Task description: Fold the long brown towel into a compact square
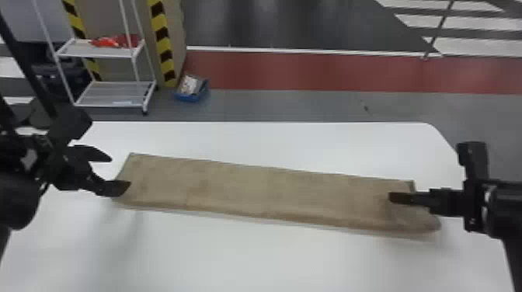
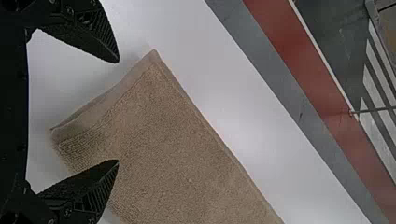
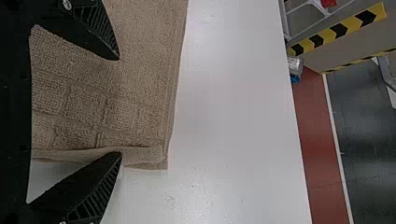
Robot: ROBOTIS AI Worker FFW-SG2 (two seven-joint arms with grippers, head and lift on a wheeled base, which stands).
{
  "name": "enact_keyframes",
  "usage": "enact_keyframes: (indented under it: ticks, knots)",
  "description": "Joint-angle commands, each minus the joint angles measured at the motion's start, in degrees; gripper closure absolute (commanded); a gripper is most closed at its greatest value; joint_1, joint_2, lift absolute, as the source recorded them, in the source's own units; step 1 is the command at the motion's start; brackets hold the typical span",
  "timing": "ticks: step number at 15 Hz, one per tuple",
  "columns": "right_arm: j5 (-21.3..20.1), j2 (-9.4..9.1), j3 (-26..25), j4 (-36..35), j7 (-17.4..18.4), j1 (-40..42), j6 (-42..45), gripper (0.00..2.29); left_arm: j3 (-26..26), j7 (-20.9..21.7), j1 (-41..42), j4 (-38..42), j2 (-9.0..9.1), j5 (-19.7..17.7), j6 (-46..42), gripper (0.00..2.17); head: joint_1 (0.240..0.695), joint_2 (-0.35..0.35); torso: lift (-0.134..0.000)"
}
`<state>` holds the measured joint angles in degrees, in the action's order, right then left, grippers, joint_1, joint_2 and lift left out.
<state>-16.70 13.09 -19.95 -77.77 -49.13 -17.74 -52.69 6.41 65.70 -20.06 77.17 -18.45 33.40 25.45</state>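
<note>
Illumination is bright and diffuse. In the head view, the white table (image 1: pixel 272 260) returns the strongest light, with low contrast across its surface. A broad, soft-edged shadow lies on it at 8 o'clock from the view centre, below the left gripper (image 1: pixel 119 173). A fainter shadow lies at 4 o'clock, along the near edge of the brown towel (image 1: pixel 264 190), below the right gripper (image 1: pixel 396 197). At 12 o'clock, the dark floor (image 1: pixel 303 23) carries pale, smeared reflections. Both grippers render near black. In the left wrist view, mild grey shading borders the towel's end. In the right wrist view, table brightness is nearly uniform and the towel's raised pattern shows shallow shading.
</note>
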Motion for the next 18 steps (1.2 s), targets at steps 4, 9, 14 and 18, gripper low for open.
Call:
enact_keyframes:
  ticks: [4, 9, 14, 18]
  knots:
    - [-0.2, 0.00, 0.0, 0.0, 0.0, -0.2, 0.0, 0.06, 0.0, 0.0, 0.0, 0.0, -0.01, 0.0, 0.0, 0.13, 0.695, -0.054, -0.124]
    - [-0.3, 0.00, 0.1, 0.0, 0.0, -0.4, -0.2, 0.06, 0.0, -0.1, 0.0, 0.0, -0.01, 0.0, -0.2, 0.13, 0.695, -0.054, -0.124]
    - [-0.2, 0.00, 0.0, -0.3, -0.1, -0.2, -0.4, 0.06, 0.0, -0.3, 0.0, -0.1, -0.01, -0.1, -0.2, 0.13, 0.695, -0.054, -0.124]
    - [0.4, 0.44, -0.2, -0.6, -0.2, 0.2, -0.4, 0.06, -0.1, -1.4, 0.5, -1.4, -0.01, -0.1, -1.4, 0.13, 0.695, -0.055, -0.124]
